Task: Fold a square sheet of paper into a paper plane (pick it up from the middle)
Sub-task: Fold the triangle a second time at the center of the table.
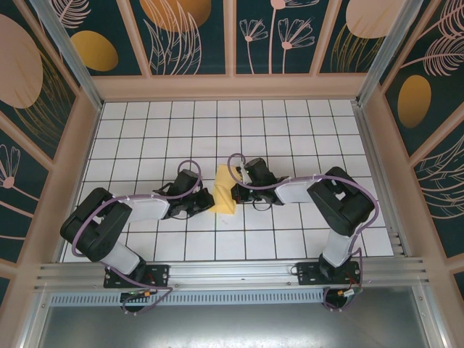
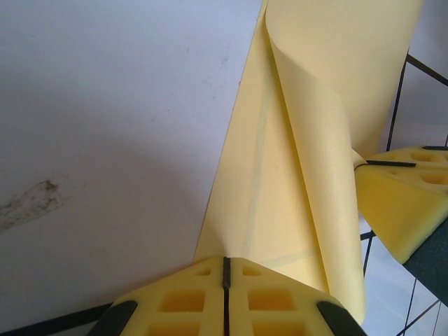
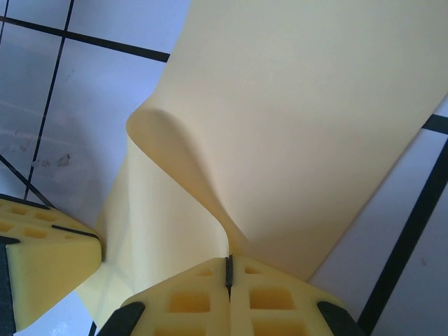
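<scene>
The square sheet of paper (image 1: 224, 190), thin and yellow-orange, stands curled between my two grippers at the middle of the table. In the left wrist view the sheet (image 2: 294, 140) bends over itself and carries faint creases. My left gripper (image 2: 225, 269) is shut on its near edge. My right gripper (image 3: 228, 269) is shut on the sheet (image 3: 315, 126) where it curves into a fold. From above, the left gripper (image 1: 209, 200) meets the paper from the left and the right gripper (image 1: 234, 192) from the right. A finished paper plane is out of view.
The white grid-tiled table (image 1: 290, 123) spreads around the arms, bounded by patterned walls (image 1: 188, 36) at the back and sides. A metal rail (image 1: 232, 272) runs along the near edge. The other gripper's yellow fingers (image 2: 406, 196) sit close to the paper's right side.
</scene>
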Controlling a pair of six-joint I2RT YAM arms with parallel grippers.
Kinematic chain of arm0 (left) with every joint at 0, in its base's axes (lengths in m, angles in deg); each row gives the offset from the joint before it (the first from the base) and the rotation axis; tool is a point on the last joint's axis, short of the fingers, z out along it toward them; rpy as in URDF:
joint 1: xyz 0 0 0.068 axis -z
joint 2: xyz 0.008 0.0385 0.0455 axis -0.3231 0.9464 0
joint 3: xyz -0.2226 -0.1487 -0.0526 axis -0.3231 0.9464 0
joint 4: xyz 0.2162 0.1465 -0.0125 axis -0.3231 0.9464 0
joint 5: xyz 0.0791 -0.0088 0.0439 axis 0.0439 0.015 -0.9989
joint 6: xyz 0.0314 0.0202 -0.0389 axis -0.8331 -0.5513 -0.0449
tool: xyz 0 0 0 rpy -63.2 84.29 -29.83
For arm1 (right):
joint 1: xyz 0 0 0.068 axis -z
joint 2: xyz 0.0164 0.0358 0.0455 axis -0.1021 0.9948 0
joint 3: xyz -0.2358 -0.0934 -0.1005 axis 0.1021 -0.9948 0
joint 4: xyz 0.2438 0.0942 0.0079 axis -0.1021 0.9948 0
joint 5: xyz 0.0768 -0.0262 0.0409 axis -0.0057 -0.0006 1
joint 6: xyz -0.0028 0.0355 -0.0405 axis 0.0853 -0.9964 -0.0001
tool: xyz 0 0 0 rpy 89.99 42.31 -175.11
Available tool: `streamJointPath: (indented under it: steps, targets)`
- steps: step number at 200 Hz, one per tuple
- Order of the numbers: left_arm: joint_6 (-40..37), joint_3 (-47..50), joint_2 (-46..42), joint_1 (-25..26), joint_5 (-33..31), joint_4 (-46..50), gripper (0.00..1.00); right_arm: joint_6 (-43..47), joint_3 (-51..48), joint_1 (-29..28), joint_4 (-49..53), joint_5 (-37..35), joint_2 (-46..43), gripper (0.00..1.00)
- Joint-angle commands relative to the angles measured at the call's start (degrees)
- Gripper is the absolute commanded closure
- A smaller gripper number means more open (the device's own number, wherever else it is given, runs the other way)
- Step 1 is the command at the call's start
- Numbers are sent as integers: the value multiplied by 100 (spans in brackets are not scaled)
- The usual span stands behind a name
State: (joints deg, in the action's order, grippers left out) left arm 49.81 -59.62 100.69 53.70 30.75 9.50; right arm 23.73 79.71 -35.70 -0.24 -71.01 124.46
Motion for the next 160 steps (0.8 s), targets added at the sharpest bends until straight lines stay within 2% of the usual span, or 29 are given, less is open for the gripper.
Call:
streamJointPath:
  steps: [1, 76, 160]
  targets:
    - [-109, 26, 185, -30, -390, 545, 92, 82, 78, 52, 137, -144, 46, 100]
    - [-105, 22, 161, -22, -378, 545, 92, 144, 62, 52, 284, -242, -257, 100]
    - [-101, 33, 167, -26, -346, 519, 92, 294, 183, 52, 478, -213, -209, 100]
